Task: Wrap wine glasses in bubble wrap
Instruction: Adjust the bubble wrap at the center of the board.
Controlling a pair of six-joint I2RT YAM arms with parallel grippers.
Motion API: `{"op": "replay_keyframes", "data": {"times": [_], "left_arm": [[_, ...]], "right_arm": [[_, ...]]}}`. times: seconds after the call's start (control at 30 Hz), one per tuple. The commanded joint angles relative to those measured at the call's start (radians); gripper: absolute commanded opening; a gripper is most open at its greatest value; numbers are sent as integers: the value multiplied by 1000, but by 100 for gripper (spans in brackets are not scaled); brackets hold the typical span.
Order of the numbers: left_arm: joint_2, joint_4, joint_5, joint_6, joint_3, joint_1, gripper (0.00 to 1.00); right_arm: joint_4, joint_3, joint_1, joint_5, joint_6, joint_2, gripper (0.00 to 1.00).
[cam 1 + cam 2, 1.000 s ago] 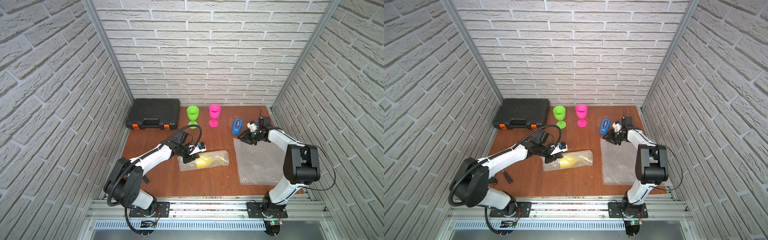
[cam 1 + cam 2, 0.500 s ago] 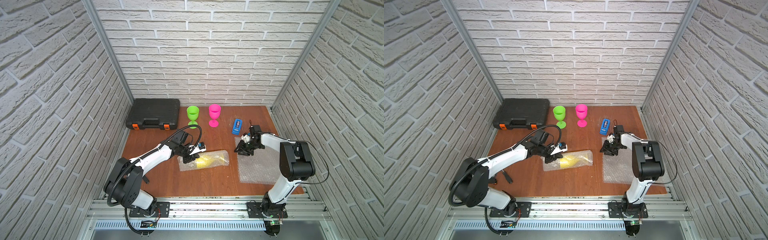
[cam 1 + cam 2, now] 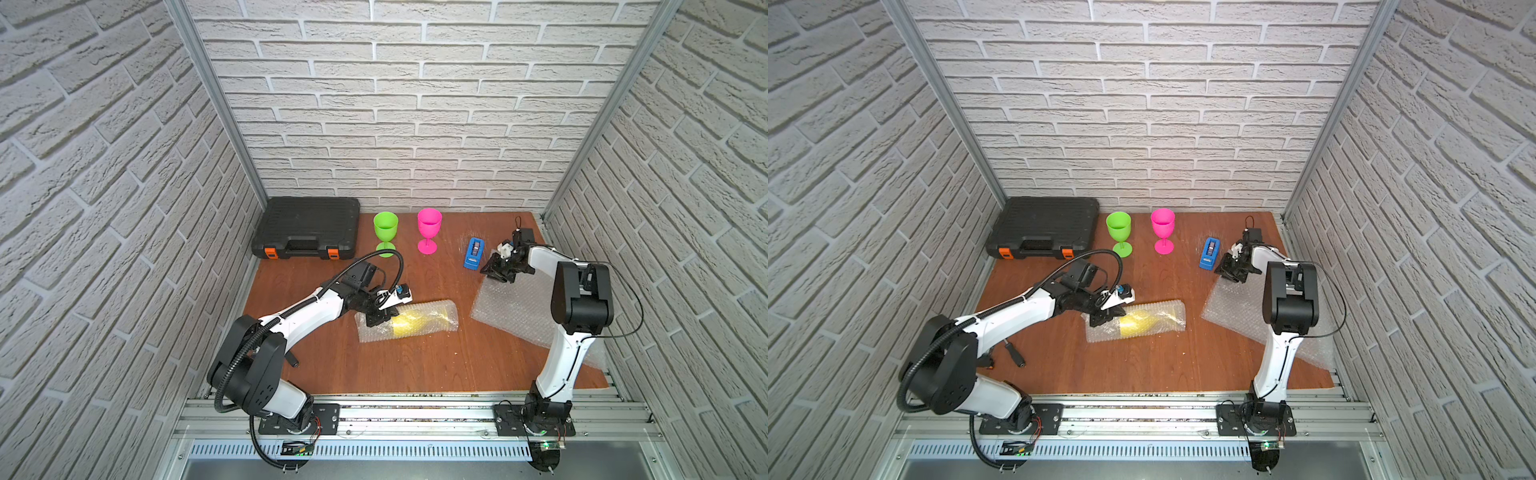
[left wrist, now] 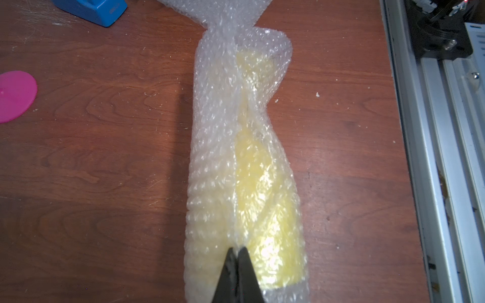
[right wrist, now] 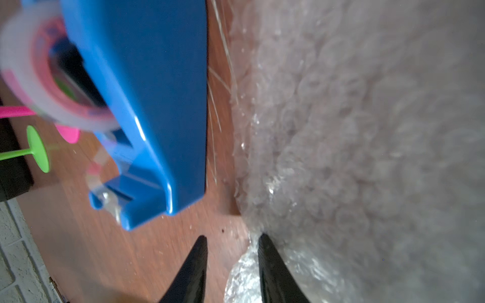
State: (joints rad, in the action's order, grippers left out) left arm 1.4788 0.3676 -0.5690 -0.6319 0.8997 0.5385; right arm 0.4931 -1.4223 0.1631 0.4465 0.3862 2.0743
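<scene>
The yellow wine glass (image 3: 409, 327) lies on its side mid-table, rolled inside bubble wrap (image 3: 442, 316). My left gripper (image 3: 377, 320) is shut on that wrap at the roll's left end; in the left wrist view the closed tips (image 4: 237, 250) pinch the wrap's seam over the yellow glass (image 4: 262, 183). A flat bubble wrap sheet (image 3: 515, 309) lies at the right. My right gripper (image 3: 497, 275) is low over its far left corner, open, with the sheet's edge (image 5: 246, 265) between the fingers (image 5: 265, 251). The green wine glass (image 3: 385, 232) and the pink one (image 3: 429, 229) stand upright at the back.
A blue tape dispenser (image 3: 474, 253) sits just left of my right gripper, close beside it in the right wrist view (image 5: 157, 105). A black tool case (image 3: 309, 227) lies at the back left. Brick walls enclose three sides; a metal rail (image 3: 415, 415) runs along the front.
My right gripper moved down and back toward the front, then forward again to the flat sheet's far left corner, and its elbow rose. The left arm and the wrapped yellow glass have not moved.
</scene>
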Motion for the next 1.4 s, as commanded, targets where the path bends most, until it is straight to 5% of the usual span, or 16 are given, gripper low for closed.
{"op": "replay_keyframes", "data": {"times": [0.0,0.3,0.47,0.63,0.77,0.87,1.17,1.37], "left_arm": [[17,13,0,3,-2,-6,0],[15,17,-4,2,1,-8,0],[14,13,-4,2,2,-8,0],[15,4,-12,5,-1,-8,0],[13,11,-18,3,8,-7,0],[9,10,-19,2,5,-5,0],[18,-1,-23,6,2,0,0],[11,10,-15,4,0,0,0]], "right_arm": [[-62,-93,9,115,7,59,35],[-109,-177,5,291,25,78,35],[-11,-75,6,181,7,-80,35],[100,89,24,-91,26,-272,37],[97,274,79,-195,96,-414,46],[95,402,116,-268,127,-502,62],[8,620,196,-291,179,-590,95],[-25,530,246,-305,133,-451,95]]}}
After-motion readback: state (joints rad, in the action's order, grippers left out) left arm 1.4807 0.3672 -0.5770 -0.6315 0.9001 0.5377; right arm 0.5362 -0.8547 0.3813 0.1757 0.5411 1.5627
